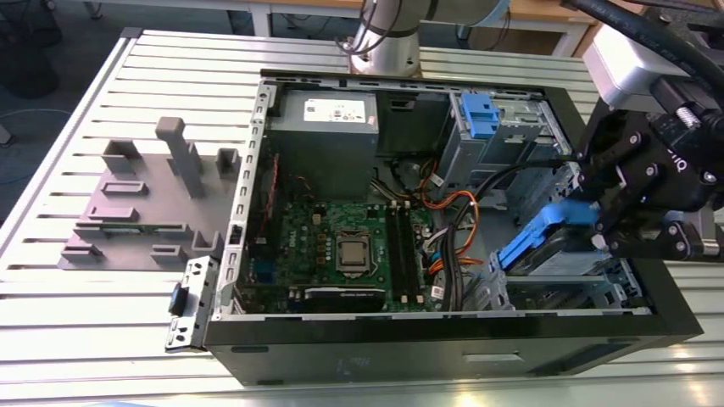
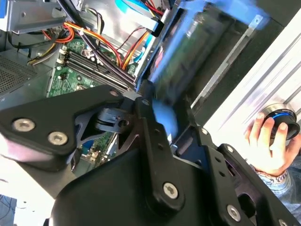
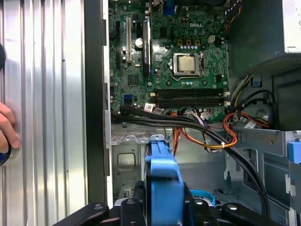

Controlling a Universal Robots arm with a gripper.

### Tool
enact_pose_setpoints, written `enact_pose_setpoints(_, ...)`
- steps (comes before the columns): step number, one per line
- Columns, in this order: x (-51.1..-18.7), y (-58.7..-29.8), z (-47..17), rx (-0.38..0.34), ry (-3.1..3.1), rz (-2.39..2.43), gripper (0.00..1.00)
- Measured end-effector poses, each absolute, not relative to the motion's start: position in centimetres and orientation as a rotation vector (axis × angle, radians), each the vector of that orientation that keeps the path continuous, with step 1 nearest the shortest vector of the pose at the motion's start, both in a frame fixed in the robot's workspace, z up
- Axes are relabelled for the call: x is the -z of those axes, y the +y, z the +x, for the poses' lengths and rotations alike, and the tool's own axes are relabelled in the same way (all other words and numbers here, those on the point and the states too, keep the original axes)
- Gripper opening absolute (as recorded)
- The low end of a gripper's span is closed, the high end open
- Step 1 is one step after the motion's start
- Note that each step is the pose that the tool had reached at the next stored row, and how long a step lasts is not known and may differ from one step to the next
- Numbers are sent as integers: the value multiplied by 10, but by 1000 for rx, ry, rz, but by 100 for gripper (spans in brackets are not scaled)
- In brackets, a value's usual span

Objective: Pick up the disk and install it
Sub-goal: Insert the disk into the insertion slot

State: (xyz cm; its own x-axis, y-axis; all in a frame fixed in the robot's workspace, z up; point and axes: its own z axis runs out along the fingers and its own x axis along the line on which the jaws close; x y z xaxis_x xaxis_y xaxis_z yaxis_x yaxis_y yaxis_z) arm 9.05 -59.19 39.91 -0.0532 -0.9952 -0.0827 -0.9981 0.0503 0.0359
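In the exterior view the open computer case (image 1: 453,212) lies on its side on the ribbed metal bench (image 1: 68,280), with wide bare bench on the exterior view's left around a grey slotted holder (image 1: 142,203). The black pincer (image 1: 605,225) hangs over the case's corner on the exterior view's right, letting go of the disk (image 1: 543,242), which tilts steeply, its blue rail edge uppermost and its lower end down among the grey drive bay (image 1: 565,284) walls; the case's black rim runs just beside it, leaving little room on that side. A blue bracket (image 1: 477,114) sits on the bay at the far wall. In the second wrist view the pincer's black fingers (image 2: 150,136) let go of the disk (image 2: 188,47), whose blurred blue edge runs away from them beside the case wall; a person's hand (image 2: 270,141) rests on the bench outside the case. In the first wrist view the disk's blue rail (image 3: 162,174) rises between the fingers (image 3: 141,202), above the bay floor, with black cables (image 3: 188,125) crossing ahead and the motherboard (image 3: 178,56) beyond.
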Motion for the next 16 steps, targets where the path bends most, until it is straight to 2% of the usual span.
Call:
enact_pose_setpoints(1, -399, -592, 91, -129, 2251, -2137, 38)
enact_pose_setpoints(2, -399, -592, 90, -129, 2251, -2137, 44)
enact_pose_setpoints(11, -399, -592, 91, -129, 2251, -2137, 42)
enact_pose_setpoints(13, -399, -592, 91, -129, 2251, -2137, 30)
enact_pose_setpoints(14, -399, -592, 91, -129, 2251, -2137, 30)
enact_pose_setpoints(16, -399, -592, 91, -129, 2251, -2137, 18)
